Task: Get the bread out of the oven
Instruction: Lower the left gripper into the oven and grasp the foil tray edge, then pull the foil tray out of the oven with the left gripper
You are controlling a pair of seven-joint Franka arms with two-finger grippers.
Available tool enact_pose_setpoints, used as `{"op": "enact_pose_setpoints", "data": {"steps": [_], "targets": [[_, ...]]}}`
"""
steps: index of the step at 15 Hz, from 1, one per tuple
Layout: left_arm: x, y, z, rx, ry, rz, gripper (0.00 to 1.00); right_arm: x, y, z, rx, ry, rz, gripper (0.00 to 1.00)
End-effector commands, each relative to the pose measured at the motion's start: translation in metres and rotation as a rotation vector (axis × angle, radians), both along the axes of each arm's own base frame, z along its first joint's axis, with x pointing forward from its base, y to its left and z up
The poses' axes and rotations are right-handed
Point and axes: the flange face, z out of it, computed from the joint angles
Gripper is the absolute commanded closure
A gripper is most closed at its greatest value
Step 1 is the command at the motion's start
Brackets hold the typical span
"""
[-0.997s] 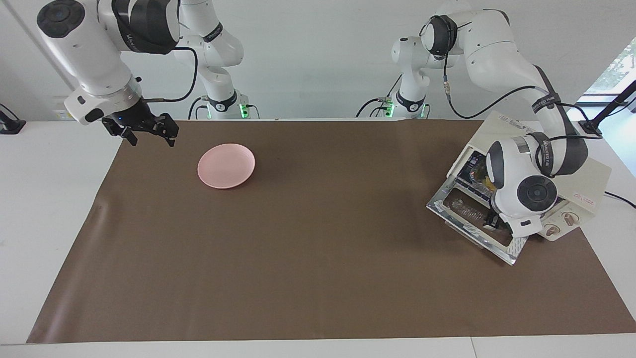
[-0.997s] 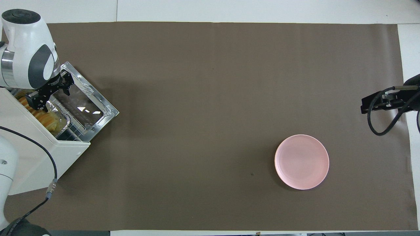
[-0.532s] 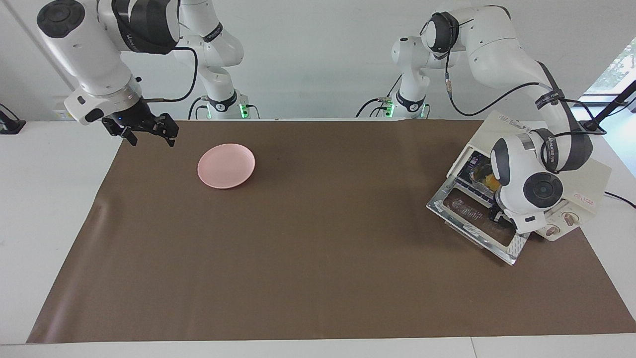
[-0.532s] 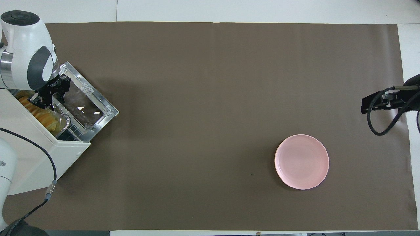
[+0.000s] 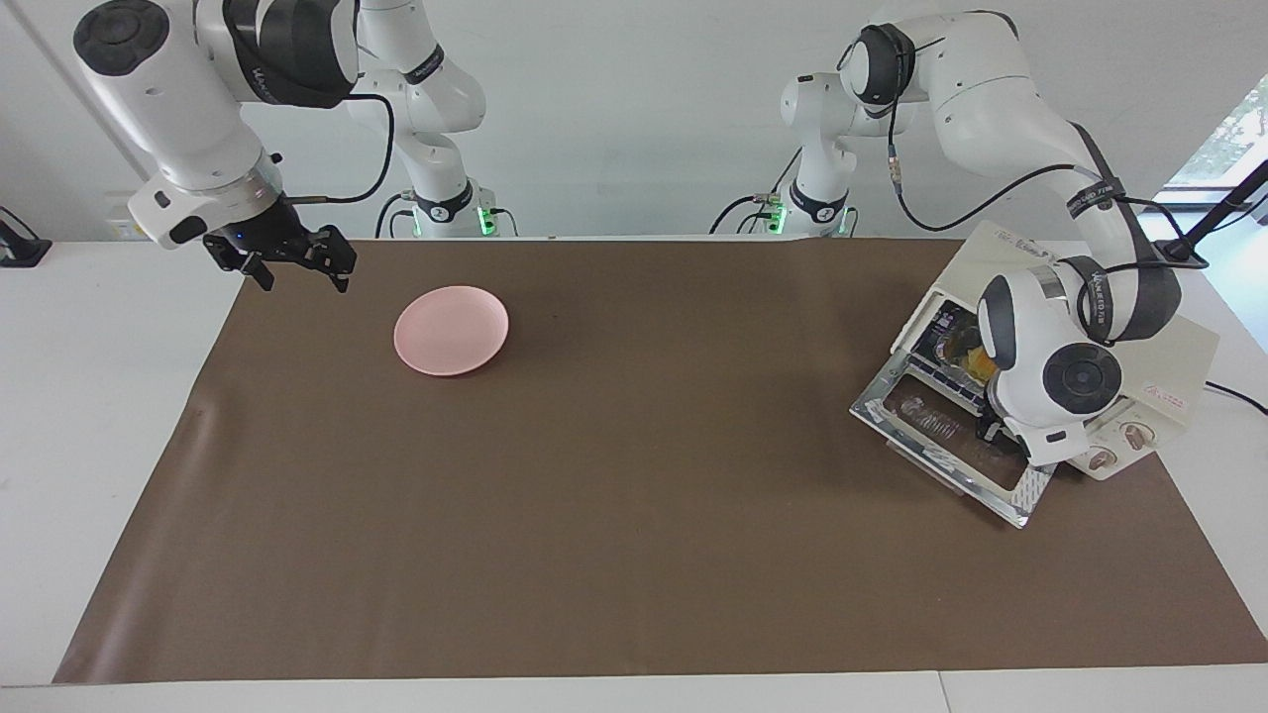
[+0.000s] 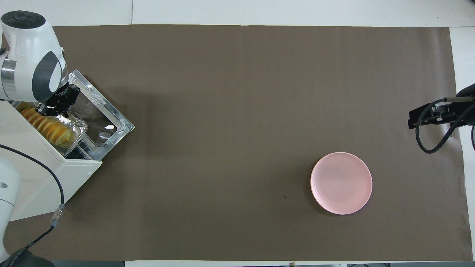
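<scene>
Bread (image 6: pixel 46 127) in foil tray (image 6: pixel 76 130) at oven (image 6: pixel 41 174) mouth, just beside left gripper (image 6: pixel 47 110); jaws' state unclear.

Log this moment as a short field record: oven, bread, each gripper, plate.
oven: at the left arm's end of the table, door dropped open
bread: in foil tray at the oven mouth
left gripper: at the oven mouth, by the tray's end
right gripper: waiting, raised over the right arm's end of the table
pink plate: bare

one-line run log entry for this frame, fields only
oven: door down | bread: in foil tray at oven mouth | left tool: at tray edge | right tool: waits, open | pink plate: bare
</scene>
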Motion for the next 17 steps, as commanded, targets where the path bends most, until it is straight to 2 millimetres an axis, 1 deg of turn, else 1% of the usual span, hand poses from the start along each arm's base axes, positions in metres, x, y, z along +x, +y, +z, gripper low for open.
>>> {"op": "enact_pose_setpoints", "data": {"steps": [1,2,3,5,6,8,10,11,13,15,17], "targets": [[0.005,-0.024,0.011,-0.007,-0.07,-0.061,1.0,-0.007,-0.002,0.001,-0.013,0.006,0.014,0.0],[0.008,-0.029,0.012,-0.02,-0.094,-0.068,1.0,-0.007,-0.002,0.001,-0.013,0.006,0.014,0.0],[0.01,-0.042,0.012,-0.055,-0.117,-0.071,1.0,-0.007,-0.002,0.001,-0.013,0.004,0.014,0.0],[0.013,-0.062,0.009,-0.124,-0.142,-0.067,1.0,-0.007,-0.002,0.002,-0.013,0.001,0.014,0.0],[0.014,-0.078,0.009,-0.142,-0.16,-0.085,1.0,-0.007,0.0,0.002,-0.013,0.001,0.019,0.0],[0.016,-0.119,0.011,-0.181,-0.204,-0.136,1.0,-0.006,-0.002,0.002,-0.014,-0.005,0.012,0.0],[0.009,-0.165,0.017,-0.197,-0.202,-0.196,1.0,-0.004,-0.002,0.003,-0.014,-0.011,0.012,0.0],[0.003,-0.191,0.017,-0.203,-0.201,-0.234,1.0,-0.003,-0.002,0.004,-0.015,-0.023,0.009,0.0],[-0.013,-0.246,0.026,-0.227,-0.187,-0.303,1.0,0.001,-0.002,0.009,-0.017,-0.069,0.008,0.0],[-0.047,-0.321,0.03,-0.244,-0.157,-0.404,1.0,0.005,0.0,0.015,-0.015,-0.109,0.01,0.0],[-0.076,-0.377,0.035,-0.306,-0.139,-0.444,1.0,0.007,0.0,0.019,-0.016,-0.136,0.011,0.0]]}}
